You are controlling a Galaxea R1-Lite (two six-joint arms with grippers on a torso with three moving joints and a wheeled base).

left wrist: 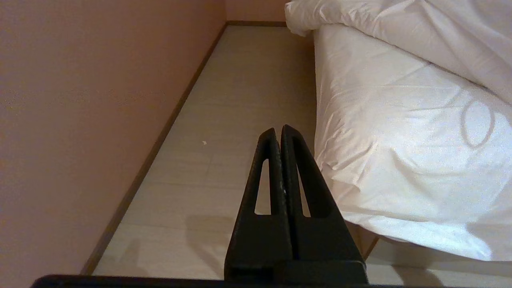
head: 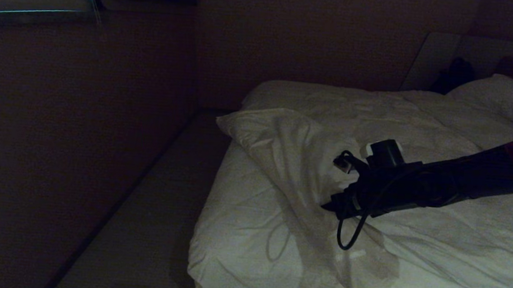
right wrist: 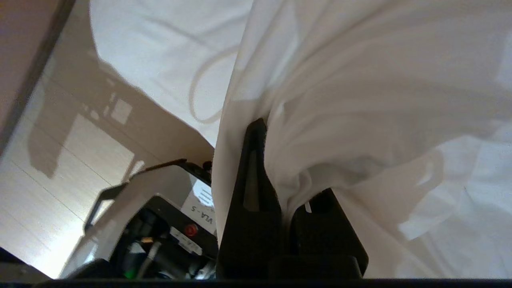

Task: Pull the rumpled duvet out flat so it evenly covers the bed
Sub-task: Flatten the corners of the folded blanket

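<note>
White, soft, creased duvet (head: pixel 375 125) lies bunched mid-frame on the bed (head: pixel 232 232); right gripper (right wrist: pixel 276 168) is clenched on a fold, left gripper (left wrist: pixel 279 138) closed, empty; light, floppy, best pulled by its edge

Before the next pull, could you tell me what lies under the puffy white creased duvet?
Beside the puffy white creased duvet, smooth white mattress sheet shows. The shut right gripper pinches a fold; the rest underneath is covered.

Pinkish wall (left wrist: pixel 80 100), pale floor (left wrist: pixel 224 120) (dim room)
</note>
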